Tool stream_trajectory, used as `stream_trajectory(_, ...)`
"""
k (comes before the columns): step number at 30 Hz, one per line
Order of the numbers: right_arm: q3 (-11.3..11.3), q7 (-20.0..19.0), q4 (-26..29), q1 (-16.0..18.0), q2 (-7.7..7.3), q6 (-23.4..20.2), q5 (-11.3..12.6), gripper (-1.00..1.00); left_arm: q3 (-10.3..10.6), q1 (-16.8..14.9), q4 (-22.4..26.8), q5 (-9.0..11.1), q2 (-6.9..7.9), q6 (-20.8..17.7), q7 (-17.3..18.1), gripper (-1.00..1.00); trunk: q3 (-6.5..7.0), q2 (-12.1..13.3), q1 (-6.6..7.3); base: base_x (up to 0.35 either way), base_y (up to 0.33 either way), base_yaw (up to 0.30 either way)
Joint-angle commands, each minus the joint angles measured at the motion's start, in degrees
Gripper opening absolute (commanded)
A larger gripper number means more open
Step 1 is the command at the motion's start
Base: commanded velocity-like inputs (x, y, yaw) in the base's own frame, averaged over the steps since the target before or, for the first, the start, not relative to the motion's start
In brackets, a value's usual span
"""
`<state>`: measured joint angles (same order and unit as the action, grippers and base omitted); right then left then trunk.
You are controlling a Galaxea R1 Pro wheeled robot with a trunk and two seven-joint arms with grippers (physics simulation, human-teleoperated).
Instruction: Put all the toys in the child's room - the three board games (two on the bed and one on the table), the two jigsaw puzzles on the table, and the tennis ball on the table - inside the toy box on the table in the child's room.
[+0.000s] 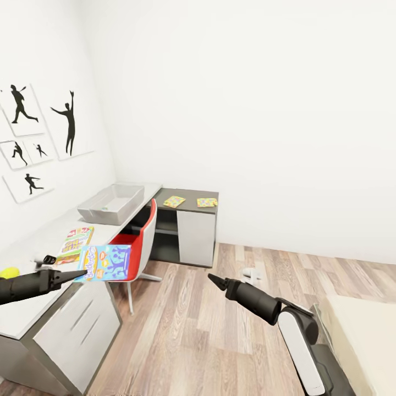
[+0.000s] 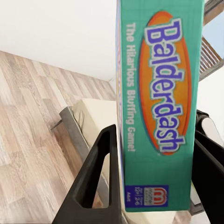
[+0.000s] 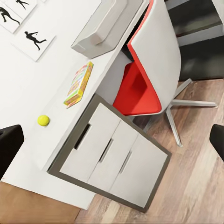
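Balderdash board game (image 2: pixel 158 93) clamped in my left gripper (image 1: pixel 77 273) over the table's (image 1: pixel 33 308) front edge; right gripper (image 1: pixel 215 281) empty, fingers spread. Toy box (image 1: pixel 110 204) at the far end appears empty; second board game (image 1: pixel 74 243), tennis ball (image 1: pixel 9 272), two jigsaw puzzles (image 1: pixel 174 201) remain.

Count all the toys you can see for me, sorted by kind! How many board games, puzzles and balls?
Board games: 2, the Balderdash box in the left pincer and one lying on the table.
Jigsaw puzzles: 2, both on the dark desk.
Tennis balls: 1.
Total: 5 toys.
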<state>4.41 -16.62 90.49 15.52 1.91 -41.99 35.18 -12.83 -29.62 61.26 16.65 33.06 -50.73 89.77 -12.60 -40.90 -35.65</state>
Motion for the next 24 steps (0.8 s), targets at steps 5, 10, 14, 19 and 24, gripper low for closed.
stream_trajectory(5, -0.12, -0.09, -0.01, 0.04, 0.03, -0.29, -0.03, 1.0, 0.5, 0.0, 0.23, 0.12, 0.06, -0.59, 0.23, -1.0, 0.81, 1.95, 1.09, 0.0, 0.0, 0.287)
stream_trajectory(10, -0.16, -0.08, -0.05, 0.04, 0.03, -0.29, -0.03, 1.0, 0.57, 0.02, 0.28, 0.13, 0.07, -0.6, 0.23, -1.0, 0.91, 2.35, 1.31, 0.0, 0.0, 0.281)
stream_trajectory(14, -0.24, -0.18, -0.05, 0.02, 0.0, -0.27, 0.02, 1.0, 0.45, 0.08, 0.27, 0.14, -0.1, -0.54, 0.23, -1.0, 0.79, 2.35, 1.31, 0.005, 0.0, 0.182)
stream_trajectory(19, -0.44, 0.01, -0.15, 0.01, 0.02, 0.17, -0.01, 1.0, 0.17, 0.09, 0.27, 0.25, -0.12, -0.42, 0.23, -1.0, 0.76, 2.35, 1.31, 0.193, 0.0, 0.033)
stream_trajectory(24, -0.82, 0.09, -0.53, 0.04, 0.0, 1.46, -0.06, 1.0, 0.11, 0.09, 0.27, 0.3, -0.13, -0.3, 0.23, -1.0, 0.76, 2.35, 1.31, 0.307, -0.01, 0.004)
